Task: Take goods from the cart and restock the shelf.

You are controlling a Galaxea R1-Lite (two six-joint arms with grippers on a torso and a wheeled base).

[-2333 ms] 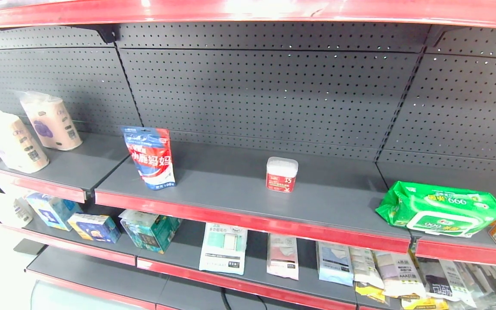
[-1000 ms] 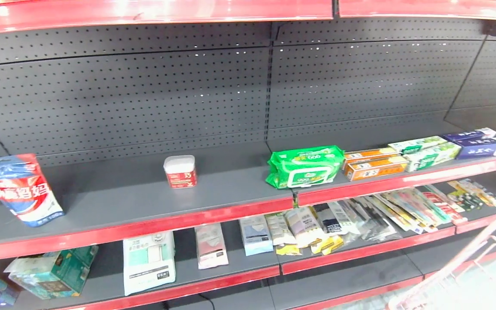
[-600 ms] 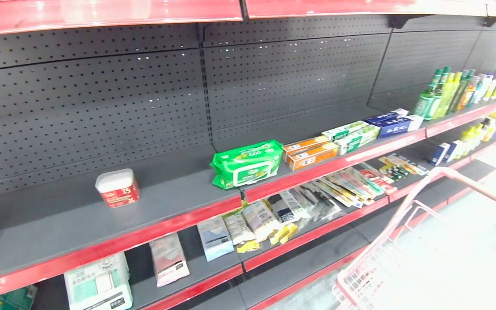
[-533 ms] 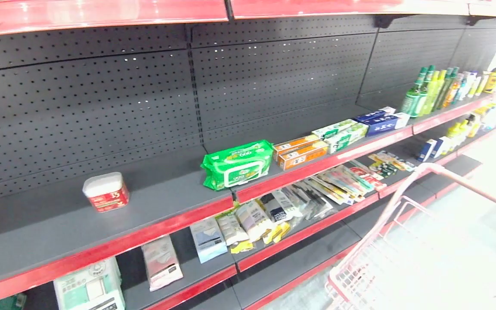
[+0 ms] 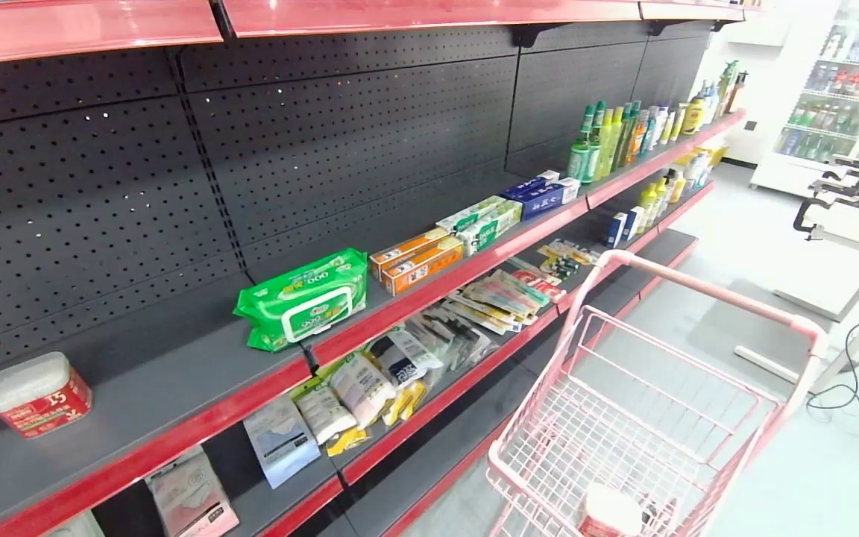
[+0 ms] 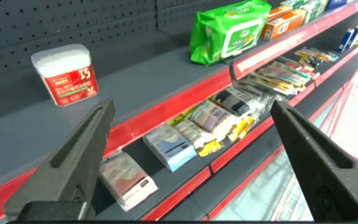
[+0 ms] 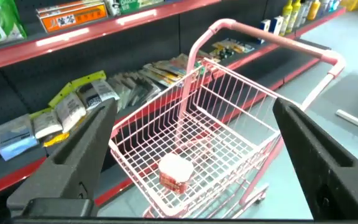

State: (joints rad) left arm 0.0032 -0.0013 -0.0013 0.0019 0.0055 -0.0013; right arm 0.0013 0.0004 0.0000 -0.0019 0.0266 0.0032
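we see our right gripper (image 7: 194, 109) hanging spread wide over the pink wire cart (image 7: 272, 38), with the red white-lidded plastic tub (image 7: 174, 173) down below it. left gripper (image 6: 192, 106) is spread too.

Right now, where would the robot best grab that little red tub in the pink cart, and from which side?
Probably from above. The tub stands upright on the cart floor, white lid up, and wire walls fence it in. The right tool, open, could drop through the open top and close across the red body below the lid.
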